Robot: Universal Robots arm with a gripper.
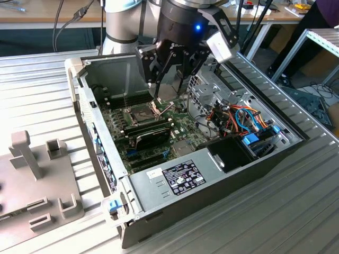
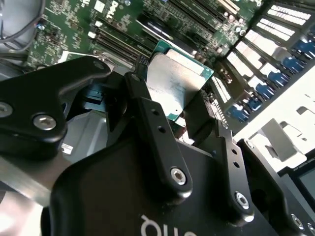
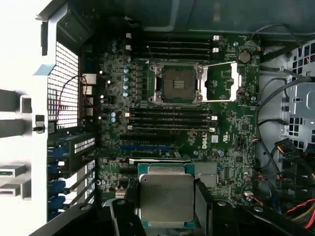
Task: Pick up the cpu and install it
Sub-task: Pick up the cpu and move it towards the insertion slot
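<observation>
At the exterior view's left, a pale grey plastic fixture with upright posts (image 1: 33, 177) lies on the ribbed metal table (image 1: 37, 84). Just beside it stands an open grey metal computer case (image 1: 79, 79) with its side panel off. Inside the case lies a green motherboard (image 1: 119, 129), which also shows in the first wrist view (image 3: 236, 132).

Near the board's middle sits a dark square socket (image 1: 142, 112). In the first wrist view the socket (image 3: 177, 83) has its hinged metal frame (image 3: 235, 81) swung aside, baring the dark contact field. In the exterior view, a black oblong module (image 1: 151, 133) lies across the board just beside the socket, on the nearer side.

The arm's black gripper (image 1: 168, 91) hangs above the board, a little toward the exterior view's right of the socket. What may be a pale plate shows between its tips there, though the angle is poor. Both wrist views make it plain: the gripper (image 2: 170, 92) (image 3: 166, 202) is closed about halfway, on a small flat square cpu with a silvery-grey metal top and green edging (image 2: 179, 81) (image 3: 166, 196). One of the black fingers (image 2: 147, 115) (image 3: 204, 199) presses on each of two opposite edges. The cpu is carried clear of the board and well apart from the socket, its metal top facing the gripper body.

Nearer the camera in the exterior view, a silver-grey metal box with a black label (image 1: 151, 182) fills the case's front edge. Toward the exterior view's right, a bundle of orange and blue cables (image 1: 244, 117) runs beside a perforated metal bay (image 1: 212, 87).
</observation>
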